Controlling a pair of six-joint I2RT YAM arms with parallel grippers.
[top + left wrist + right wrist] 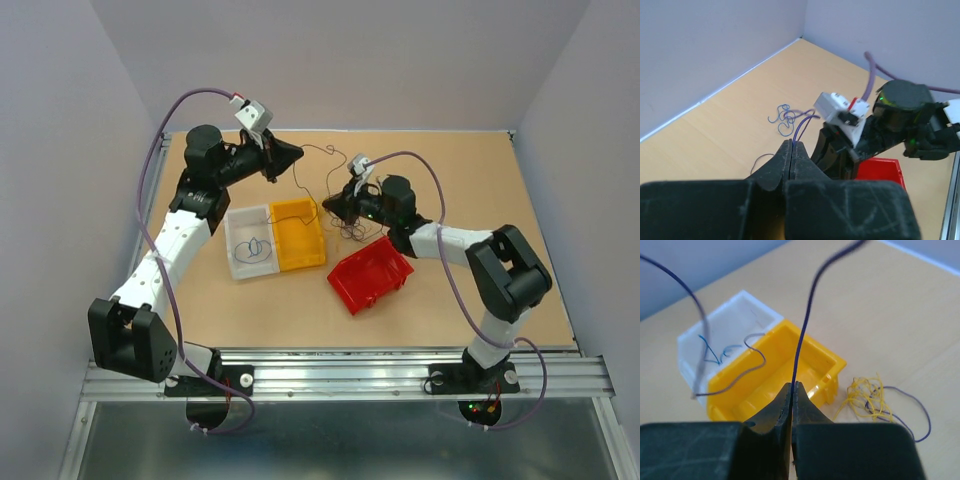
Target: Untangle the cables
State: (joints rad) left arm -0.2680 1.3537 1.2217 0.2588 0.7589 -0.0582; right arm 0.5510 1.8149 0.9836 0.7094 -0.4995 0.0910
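Note:
My left gripper [292, 155] is shut on a thin dark-blue cable [801, 129], pinched at its fingertips [792, 144]. My right gripper [330, 206] is shut on a thin dark-blue cable [802, 335] that rises from its closed tips [791, 386]. A hair-thin dark strand [322, 160] runs loosely between the two grippers. A small tangle of yellow and dark wires [866, 397] lies on the table beside the yellow bin, under the right wrist [352, 232]. A loose blue curl [784, 117] lies on the table in the left wrist view. One blue cable [252, 248] lies in the white bin.
A white bin [236, 222] and a yellow bin [312, 245] stand side by side mid-table. A red bin [372, 275] lies tilted to their right, close to the right arm. The wooden table [480, 190] has walls on three sides.

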